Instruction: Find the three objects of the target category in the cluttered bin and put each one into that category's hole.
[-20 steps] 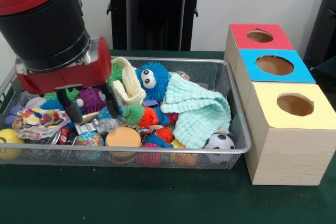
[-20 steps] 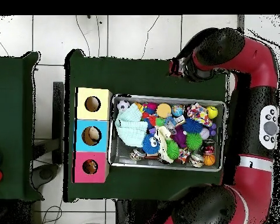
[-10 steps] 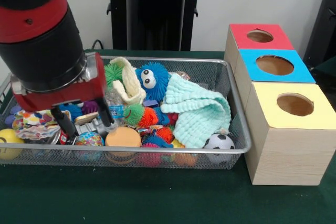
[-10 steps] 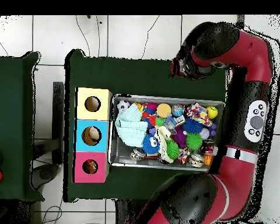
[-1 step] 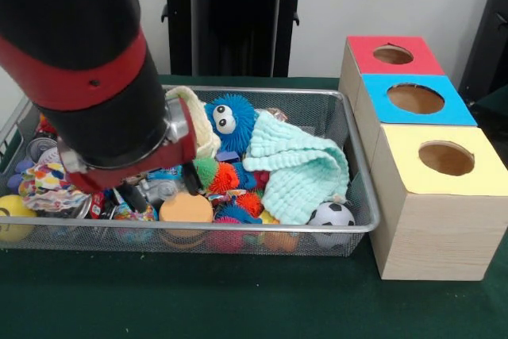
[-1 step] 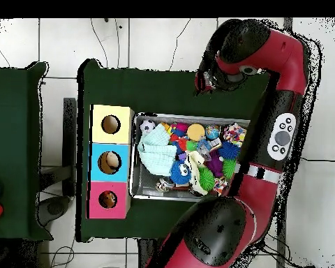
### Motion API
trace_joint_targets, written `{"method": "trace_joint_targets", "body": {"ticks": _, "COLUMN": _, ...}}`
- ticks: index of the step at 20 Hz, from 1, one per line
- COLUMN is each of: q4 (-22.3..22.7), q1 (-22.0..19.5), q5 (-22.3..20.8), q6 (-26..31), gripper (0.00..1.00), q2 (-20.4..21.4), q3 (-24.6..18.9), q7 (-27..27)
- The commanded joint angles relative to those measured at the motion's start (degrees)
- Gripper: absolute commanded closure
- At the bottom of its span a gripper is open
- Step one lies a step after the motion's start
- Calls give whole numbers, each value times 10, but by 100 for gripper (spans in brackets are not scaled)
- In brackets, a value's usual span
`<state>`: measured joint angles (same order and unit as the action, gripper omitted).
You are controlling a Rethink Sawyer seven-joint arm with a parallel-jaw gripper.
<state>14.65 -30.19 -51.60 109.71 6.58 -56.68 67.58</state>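
Front view: the gripper (image 5: 163, 188) hangs just outside the wire bin's near edge, its dark fingers (image 5: 190, 178) spread and empty, seen just above the flat-topped orange object (image 5: 186, 207); beside that object crowd spiky toys, a blue fuzzy creature (image 5: 230, 121) and a mint cloth (image 5: 298, 164); three holed boxes (image 5: 432, 196) stand just beyond the bin's edge.

The arm (image 5: 87, 69) hides part of the wire bin's (image 5: 349, 129) left half; its top runs past the frame's upper edge.
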Motion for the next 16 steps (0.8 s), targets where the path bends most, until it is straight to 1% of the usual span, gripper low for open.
{"method": "trace_joint_targets", "body": {"ticks": 1, "q4": -41, "q1": -7, "q5": -169, "q6": 71, "gripper": 0, "q2": -41, "q3": -190, "q7": -213}}
{"method": "trace_joint_targets", "body": {"ticks": 2, "q4": -45, "q1": -9, "q5": -195, "q6": 76, "gripper": 0, "q2": -45, "q3": -216, "q7": -222}}
{"method": "trace_joint_targets", "body": {"ticks": 4, "q4": -47, "q1": -13, "q5": -227, "q6": 79, "gripper": 0, "q2": -49, "q3": -252, "q7": -226}}
{"method": "trace_joint_targets", "body": {"ticks": 6, "q4": -45, "q1": -16, "q5": -244, "q6": 81, "gripper": 0, "q2": -48, "q3": -266, "q7": -216}}
{"method": "trace_joint_targets", "body": {"ticks": 9, "q4": -34, "q1": -18, "q5": -237, "q6": 85, "gripper": 0, "q2": -43, "q3": -264, "q7": -175}}
{"method": "trace_joint_targets", "body": {"ticks": 11, "q4": -21, "q1": -18, "q5": -215, "q6": 86, "gripper": 0, "q2": -31, "q3": -246, "q7": -130}}
{"method": "trace_joint_targets", "body": {"ticks": 14, "q4": -18, "q1": -21, "q5": -223, "q6": 94, "gripper": 0, "q2": -21, "q3": -247, "q7": -109}}
{"method": "trace_joint_targets", "body": {"ticks": 15, "q4": -15, "q1": -22, "q5": -218, "q6": 95, "gripper": 0, "q2": -18, "q3": -242, "q7": -102}}
{"method": "trace_joint_targets", "body": {"ticks": 16, "q4": -2, "q1": -25, "q5": -190, "q6": 93, "gripper": 0, "q2": -11, "q3": -220, "q7": -75}}
